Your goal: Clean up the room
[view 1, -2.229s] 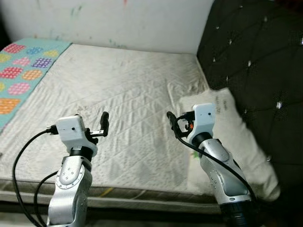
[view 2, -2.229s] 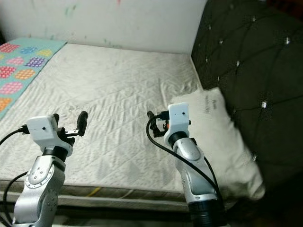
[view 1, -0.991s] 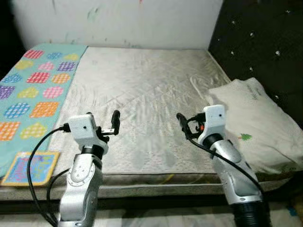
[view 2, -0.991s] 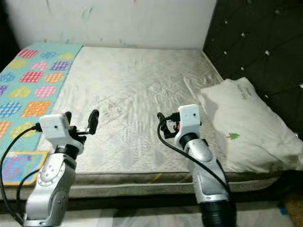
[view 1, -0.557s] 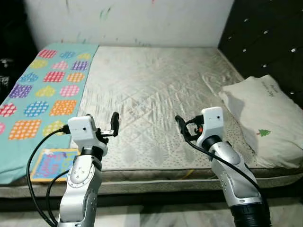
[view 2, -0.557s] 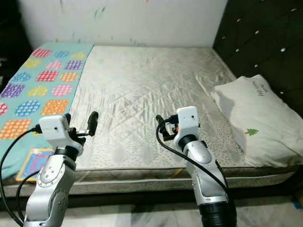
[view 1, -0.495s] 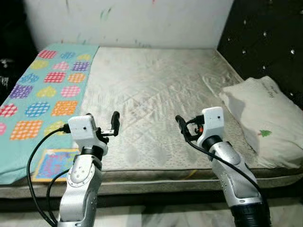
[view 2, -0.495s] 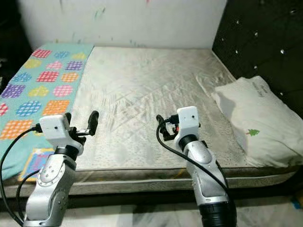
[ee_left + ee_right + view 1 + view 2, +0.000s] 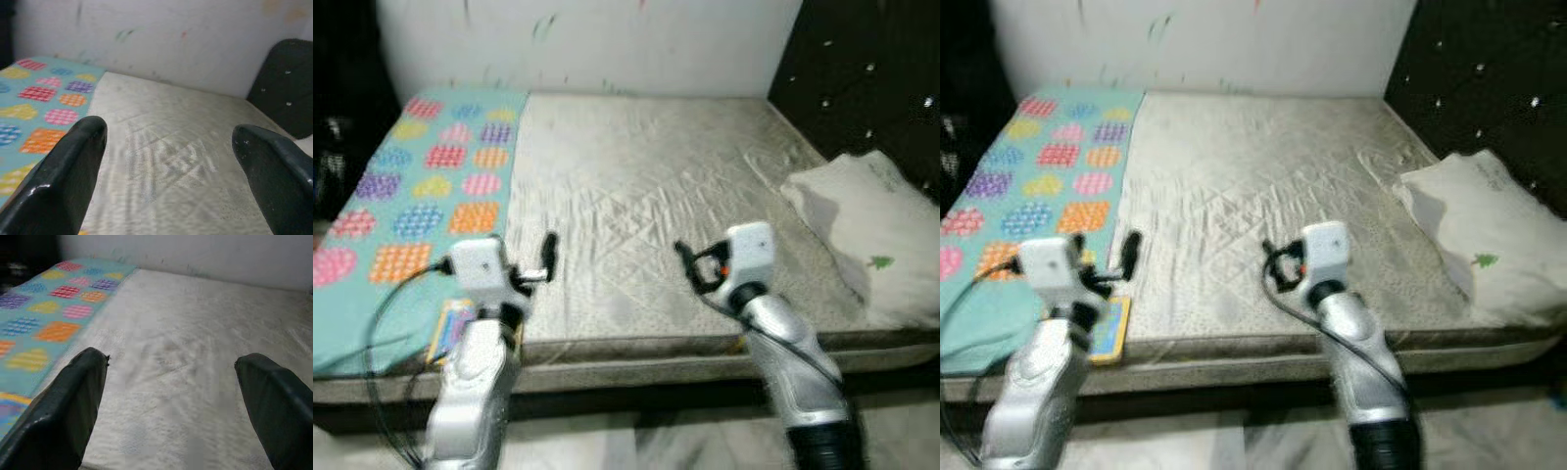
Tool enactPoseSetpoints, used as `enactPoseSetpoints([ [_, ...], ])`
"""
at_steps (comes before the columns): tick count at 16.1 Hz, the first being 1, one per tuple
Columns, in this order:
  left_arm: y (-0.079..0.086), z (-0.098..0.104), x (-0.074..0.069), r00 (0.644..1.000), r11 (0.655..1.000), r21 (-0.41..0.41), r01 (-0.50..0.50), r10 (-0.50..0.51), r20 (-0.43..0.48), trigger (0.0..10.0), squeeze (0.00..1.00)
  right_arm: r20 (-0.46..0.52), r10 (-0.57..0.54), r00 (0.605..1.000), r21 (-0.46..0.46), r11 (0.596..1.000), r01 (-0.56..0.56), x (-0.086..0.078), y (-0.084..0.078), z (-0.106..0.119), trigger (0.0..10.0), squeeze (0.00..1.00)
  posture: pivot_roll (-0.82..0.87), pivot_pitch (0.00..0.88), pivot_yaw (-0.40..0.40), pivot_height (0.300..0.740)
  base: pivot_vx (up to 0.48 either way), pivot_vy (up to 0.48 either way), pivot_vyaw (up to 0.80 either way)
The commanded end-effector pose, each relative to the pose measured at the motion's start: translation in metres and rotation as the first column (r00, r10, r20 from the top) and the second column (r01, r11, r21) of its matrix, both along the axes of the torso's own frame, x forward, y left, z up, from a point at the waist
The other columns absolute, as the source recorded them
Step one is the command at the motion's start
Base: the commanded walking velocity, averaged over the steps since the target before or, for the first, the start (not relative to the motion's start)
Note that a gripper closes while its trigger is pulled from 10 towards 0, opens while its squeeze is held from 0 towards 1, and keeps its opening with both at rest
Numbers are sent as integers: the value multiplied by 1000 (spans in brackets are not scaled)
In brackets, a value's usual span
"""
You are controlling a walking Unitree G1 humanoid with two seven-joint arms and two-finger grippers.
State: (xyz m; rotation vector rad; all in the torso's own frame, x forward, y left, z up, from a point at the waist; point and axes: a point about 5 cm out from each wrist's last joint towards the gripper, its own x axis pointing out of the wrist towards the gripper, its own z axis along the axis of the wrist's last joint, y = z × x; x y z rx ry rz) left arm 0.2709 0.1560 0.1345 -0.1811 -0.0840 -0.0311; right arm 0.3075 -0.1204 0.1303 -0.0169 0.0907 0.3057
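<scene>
Camera swung leftward, both hands still spread empty, left hand (image 9: 540, 262), right hand (image 9: 690, 267), over mattress (image 9: 646, 186), pillow (image 9: 871, 230) at right.

The left gripper (image 9: 168, 161) has its two glossy black fingers (image 9: 63, 176) spread wide apart with nothing between them, reaching out over a pale grey quilted mattress (image 9: 171, 152) stitched in a diamond pattern and slightly rumpled; along one side of the mattress lies a turquoise blanket (image 9: 34, 103) printed with red, orange, yellow and purple checked patches. Beyond the bed stands a whitish wall (image 9: 146, 34) marked with faint coloured smudges; at the far corner rises a dark tufted headboard (image 9: 283, 83) set with small shiny studs.
</scene>
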Motion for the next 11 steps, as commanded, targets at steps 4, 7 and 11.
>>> enactPoseSetpoints([
  [4, -4, 6, -2, 999, 999, -2, 40, -40, 34, 10000, 0, 26, 2, 1000, -8, 1000, -2, 2, -2, 6, 10000, 0, 11, 17, -47, 740, 272, 0, 0],
  [7, -4, 6, -2, 998, 999, -5, 46, -46, 35, 10000, 0, 26, 3, 1000, -9, 1000, -3, 3, -2, 6, 10000, 0, 11, 16, -48, 740, 414, 0, 0],
  [11, -5, 6, -2, 998, 998, -7, 54, -54, 37, 10000, 0, 26, 2, 1000, -10, 1000, -2, 3, -2, 6, 10000, 0, 11, 16, -47, 740, 434, 0, 0],
])
